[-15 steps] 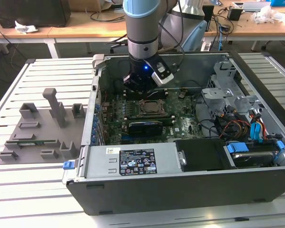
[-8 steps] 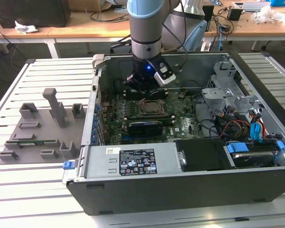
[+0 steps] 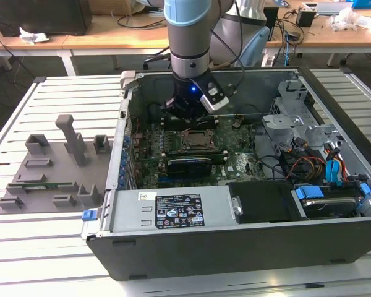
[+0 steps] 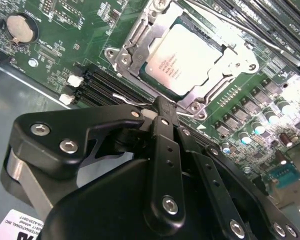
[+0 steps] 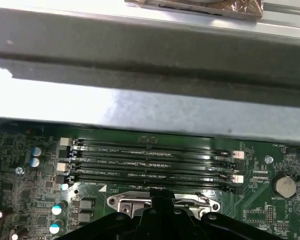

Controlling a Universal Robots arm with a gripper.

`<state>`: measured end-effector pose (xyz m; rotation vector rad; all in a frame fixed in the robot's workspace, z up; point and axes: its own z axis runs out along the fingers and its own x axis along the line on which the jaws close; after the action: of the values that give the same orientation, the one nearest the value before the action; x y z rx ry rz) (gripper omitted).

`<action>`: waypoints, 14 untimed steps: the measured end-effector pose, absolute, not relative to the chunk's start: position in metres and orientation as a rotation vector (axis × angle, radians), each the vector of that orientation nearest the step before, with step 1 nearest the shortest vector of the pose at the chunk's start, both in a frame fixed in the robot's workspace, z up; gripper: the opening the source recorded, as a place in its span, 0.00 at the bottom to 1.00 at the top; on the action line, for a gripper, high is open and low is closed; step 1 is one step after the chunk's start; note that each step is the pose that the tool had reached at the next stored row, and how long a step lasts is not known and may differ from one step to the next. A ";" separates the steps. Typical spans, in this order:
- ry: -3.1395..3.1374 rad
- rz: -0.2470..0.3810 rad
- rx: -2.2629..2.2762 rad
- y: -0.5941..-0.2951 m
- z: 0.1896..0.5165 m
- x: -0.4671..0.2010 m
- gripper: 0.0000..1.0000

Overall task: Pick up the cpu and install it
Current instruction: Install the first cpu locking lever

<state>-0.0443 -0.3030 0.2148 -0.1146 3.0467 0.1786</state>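
Observation:
The cpu (image 4: 182,60) lies flat in the motherboard socket, silvery top up, framed by the metal socket bracket (image 4: 125,55). In the exterior view the cpu (image 3: 193,140) sits mid-board inside the open computer case. My gripper (image 4: 161,106) hangs just above the socket's edge, its black fingers closed together to a narrow tip with nothing between them. A thin wire lever (image 4: 127,97) runs right by the tip. In the exterior view the gripper (image 3: 187,116) sits just behind the socket. In the first wrist view the gripper (image 5: 157,196) shows over the bracket (image 5: 125,202).
Memory slots (image 5: 150,160) lie between the socket and the case's rear wall (image 5: 140,55). A coin battery (image 4: 19,27) sits on the board. The power supply (image 3: 173,210) and drive cage (image 3: 290,117) crowd the case. Grey fixture blocks (image 3: 55,167) stand at the exterior view's left.

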 end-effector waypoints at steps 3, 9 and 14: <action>3.023 0.176 -0.109 -0.303 0.212 -0.044 0.11; 3.013 0.174 -0.095 -0.303 0.210 -0.044 0.11; 3.008 0.173 -0.087 -0.303 0.207 -0.044 0.11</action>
<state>-0.0443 -0.3032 0.2069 -0.0866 3.0076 0.1729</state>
